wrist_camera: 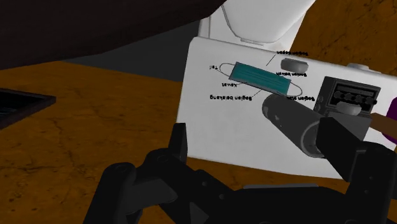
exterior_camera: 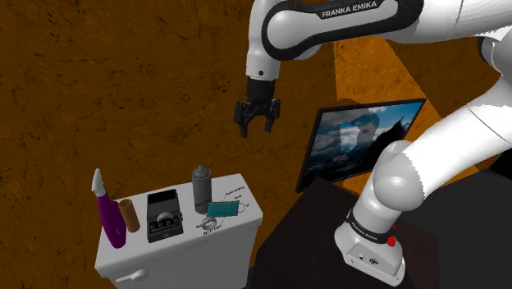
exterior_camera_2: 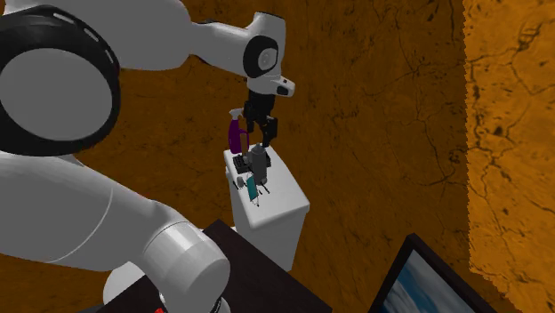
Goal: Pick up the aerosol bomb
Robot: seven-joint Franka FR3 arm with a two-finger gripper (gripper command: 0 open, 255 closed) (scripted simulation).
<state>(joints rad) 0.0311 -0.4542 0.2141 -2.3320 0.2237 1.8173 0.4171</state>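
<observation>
Shoulder view: the gripper (exterior_camera: 257, 127) hangs in open air with its fingers spread apart. It holds nothing and touches nothing. Below it, toward this view's left, the grey aerosol can (exterior_camera: 202, 189) stands upright on the white cabinet (exterior_camera: 238, 242), just beside a teal face mask (exterior_camera: 222, 210). A black box (exterior_camera: 163, 215), a brown cylinder (exterior_camera: 129, 215) and a purple spray bottle (exterior_camera: 108, 212) line up further left.

Second exterior view: the gripper (exterior_camera_2: 261, 138) sits right over the aerosol can (exterior_camera_2: 258, 162). There seems to be a gap between them, though from this angle it is hard to be sure.

Wrist view: the gripper (wrist_camera: 259, 143) is wide open, and the aerosol can (wrist_camera: 289, 118) shows between the two fingers, nearer one of them, unclasped. The face mask (wrist_camera: 257, 76) lies beyond it on the white cabinet (wrist_camera: 210, 127).
</observation>
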